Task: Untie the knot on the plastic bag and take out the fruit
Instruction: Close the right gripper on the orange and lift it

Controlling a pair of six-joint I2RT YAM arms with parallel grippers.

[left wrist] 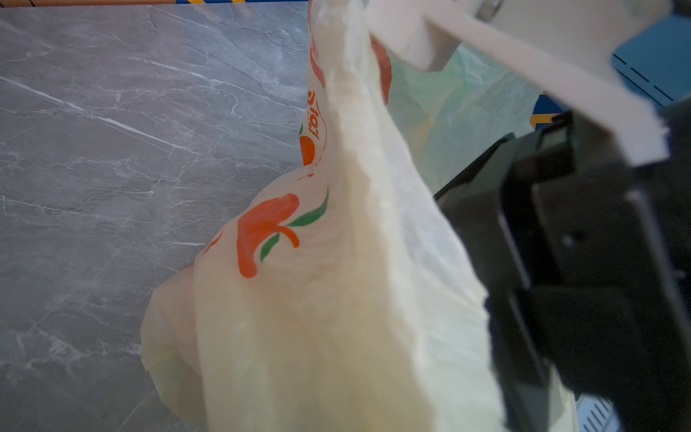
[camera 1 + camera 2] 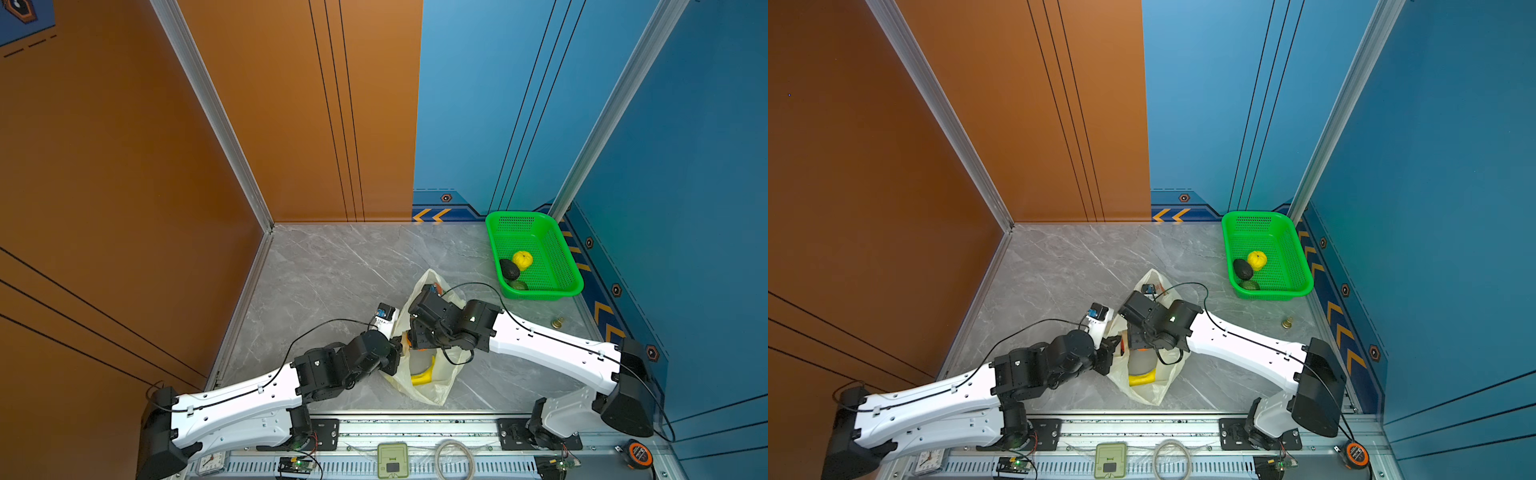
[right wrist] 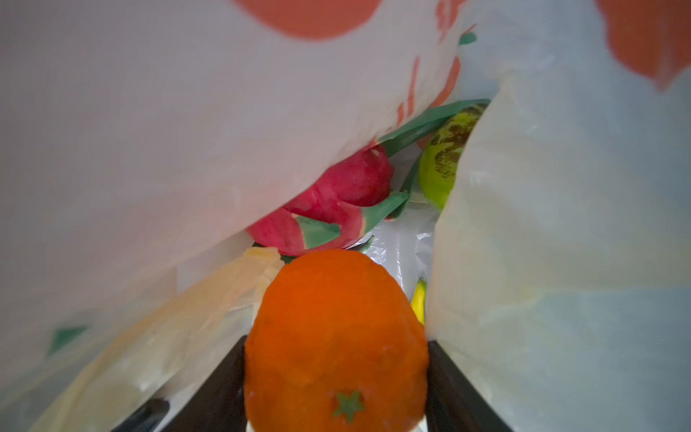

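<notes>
Grey marbled tabletop (image 2: pixel 332 266) spreads between an orange wall panel (image 2: pixel 124 166) on the left and blue wall panels (image 2: pixel 685 166) on the right. My left pincer (image 2: pixel 397 353) is closed tight on the left rim of the thin translucent pale-yellow plastic bag (image 2: pixel 432 392) with red-orange fruit prints, whose film looks taut in my left wrist view. The bag lies mid-table with its mouth open, and a yellow banana (image 2: pixel 424 377) shows through its near side. My right pincer (image 3: pixel 336 346) reaches inside from the right and is clamped on a round orange (image 3: pixel 336 318), with a black finger (image 3: pixel 220 392) on either flank. Beyond it lie a pink-red dragon fruit (image 3: pixel 336 202) and a bumpy green fruit (image 3: pixel 443 161). Far right, well apart from the bag, a green perforated plastic basket (image 2: pixel 515 224) holds a yellow citrus (image 2: pixel 522 260), a dark avocado (image 2: pixel 509 269) and a green avocado (image 2: pixel 518 285).
</notes>
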